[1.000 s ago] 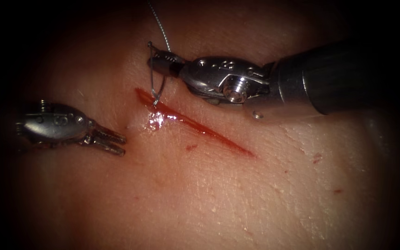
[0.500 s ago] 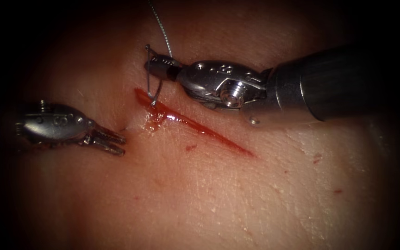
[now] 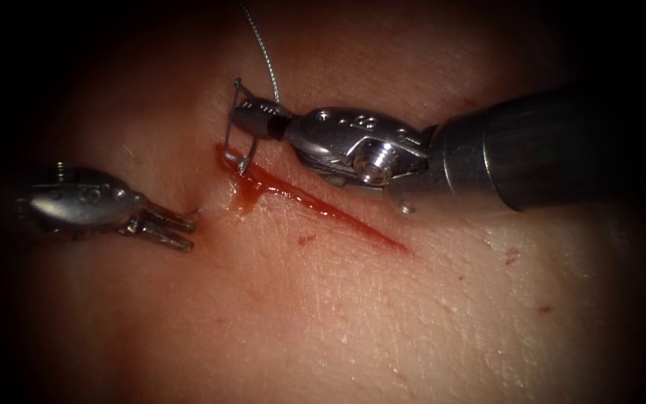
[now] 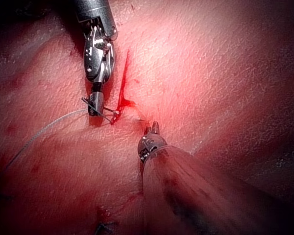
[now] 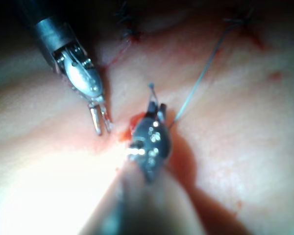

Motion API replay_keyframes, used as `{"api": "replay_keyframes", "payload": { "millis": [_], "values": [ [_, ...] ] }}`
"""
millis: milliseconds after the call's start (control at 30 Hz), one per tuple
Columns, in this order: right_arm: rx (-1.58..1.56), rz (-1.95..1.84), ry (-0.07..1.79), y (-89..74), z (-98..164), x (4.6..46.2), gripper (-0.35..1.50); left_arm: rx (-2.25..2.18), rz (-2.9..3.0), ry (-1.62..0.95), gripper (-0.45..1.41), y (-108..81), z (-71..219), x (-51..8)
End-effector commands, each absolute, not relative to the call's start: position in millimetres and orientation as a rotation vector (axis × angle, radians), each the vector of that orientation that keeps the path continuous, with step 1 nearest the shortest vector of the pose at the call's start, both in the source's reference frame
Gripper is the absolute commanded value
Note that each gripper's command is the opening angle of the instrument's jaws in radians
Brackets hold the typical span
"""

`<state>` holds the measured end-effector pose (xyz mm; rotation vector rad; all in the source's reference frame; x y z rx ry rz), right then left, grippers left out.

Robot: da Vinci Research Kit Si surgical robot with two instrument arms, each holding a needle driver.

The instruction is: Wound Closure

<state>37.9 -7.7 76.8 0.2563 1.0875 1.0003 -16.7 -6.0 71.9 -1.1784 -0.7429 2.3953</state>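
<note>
The cut (image 3: 315, 202) runs slantwise across the tissue (image 3: 353, 314), with red fluid (image 3: 250, 191) pooled near its upper left end. My right tool (image 3: 238, 120) comes in over the cut's right side, jaws shut on the curved needle (image 3: 239, 142) near its tail. The needle enters the tissue at the cut's upper left end, its point already through toward the left jaws; how deep it sits I cannot tell. Thread (image 3: 263, 52) trails up from the tail. My left tool (image 3: 187, 232) hovers left of the cut, jaws open, holding nothing. The left wrist view has the needle (image 4: 102, 111) by the cut (image 4: 123, 81). The right wrist view has the open left jaws (image 5: 102, 123).
Dark earlier stitches (image 5: 130, 29) lie in the tissue beyond the tools in the right wrist view. Small red specks (image 3: 512, 256) dot the tissue right of the cut. The right tool's thick shaft (image 3: 547, 142) crosses above the cut's lower end.
The right tool has dipped and turned a little. The left tool has drifted slightly left. The red fluid has spread a little.
</note>
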Motion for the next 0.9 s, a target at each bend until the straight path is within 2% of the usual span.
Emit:
{"api": "replay_keyframes", "payload": {
  "millis": [33,900],
  "values": [
    [0.265,1.003,1.090,-8.5,77.4,38.7,-0.35,-1.180,2.395,-0.744,-0.15,-6.5,72.6,-17.2],
    [0.508,1.164,1.160,-13.1,79.6,40.0,-0.35,-1.231,2.460,-0.718,-0.11,-7.3,72.5,-13.3]
  ]
}}
